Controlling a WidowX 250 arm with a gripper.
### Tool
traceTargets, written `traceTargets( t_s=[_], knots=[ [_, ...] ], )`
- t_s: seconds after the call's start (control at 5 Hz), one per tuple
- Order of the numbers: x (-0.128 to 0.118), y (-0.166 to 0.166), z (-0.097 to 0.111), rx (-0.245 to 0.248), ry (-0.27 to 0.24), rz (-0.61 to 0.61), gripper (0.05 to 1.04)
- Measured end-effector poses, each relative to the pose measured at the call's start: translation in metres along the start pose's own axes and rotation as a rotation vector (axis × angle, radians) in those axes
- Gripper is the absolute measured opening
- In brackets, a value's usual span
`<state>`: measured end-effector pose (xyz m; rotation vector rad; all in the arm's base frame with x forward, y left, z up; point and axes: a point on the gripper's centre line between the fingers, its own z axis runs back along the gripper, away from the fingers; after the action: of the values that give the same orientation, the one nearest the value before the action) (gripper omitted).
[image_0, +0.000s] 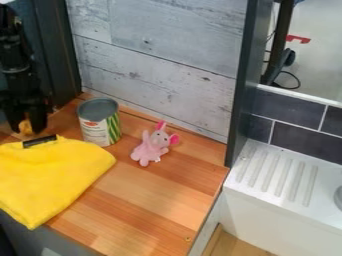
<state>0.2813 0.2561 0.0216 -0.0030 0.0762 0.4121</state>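
You seem to have the orange thing (25, 127) grasped in your gripper (26, 129), far left near the cloth (53, 175), unreleased as yet.

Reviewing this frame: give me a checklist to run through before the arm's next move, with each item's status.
1. Can standing upright: ok.
2. Pink plush toy apart from the can: ok, bare wood shows between them.
3. Yellow cloth wholly on the counter: not ok, it overhangs the near edge.
4. Small orange-brown thing at the gripper firmly held: cannot tell.
5. Gripper clear of the cloth: cannot tell from this angle.
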Motion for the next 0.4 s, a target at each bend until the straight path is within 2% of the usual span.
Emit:
traceTargets(
  t_s=[0.2,0.4],
  knots=[
    [0.0029,0.0031,-0.0097,0.006,0.016,0.017,0.582],
    [0.0062,-0.0006,-0.0099,-0.010,0.000,0.018,0.582]
  ],
)
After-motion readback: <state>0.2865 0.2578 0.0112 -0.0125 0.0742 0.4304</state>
